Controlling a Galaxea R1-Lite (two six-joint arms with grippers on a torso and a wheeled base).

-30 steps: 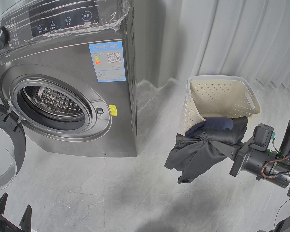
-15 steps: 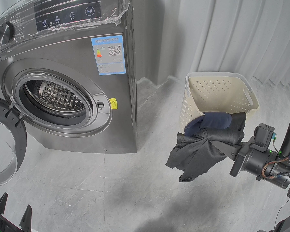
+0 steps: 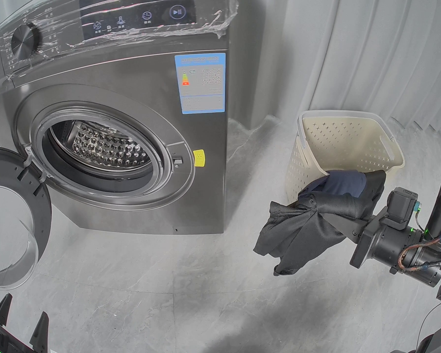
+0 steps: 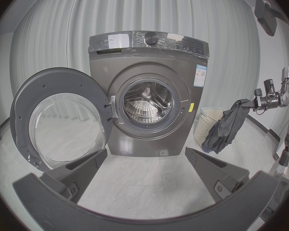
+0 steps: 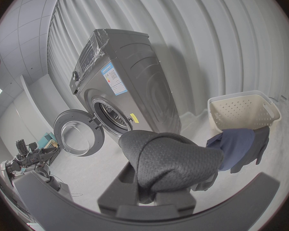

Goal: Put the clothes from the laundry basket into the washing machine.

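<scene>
Left pincer (image 4: 144, 153): lowest and nearest, its jaws spread wide with nothing between them, above the grey floor (image 3: 181, 295).

Right pincer (image 3: 345, 225): held level and clamped on a fold of the dark grey garment (image 3: 299, 231). The cloth bunches over its fingers and hangs off the tip, clear of the floor.

Navy garment (image 3: 343, 182): caught up with the grey one just beyond the right pincer, at the near rim of the laundry basket (image 3: 350, 116). Whether it rests on that rim cannot be told.

Washing machine (image 3: 132, 74): well apart from the right pincer and straight ahead of the left one. Its round door (image 3: 10, 221) is swung fully open, and the steel drum (image 3: 103, 148) is exposed.

Pale curtain (image 3: 377, 35): farthest, behind the basket and machine.
</scene>
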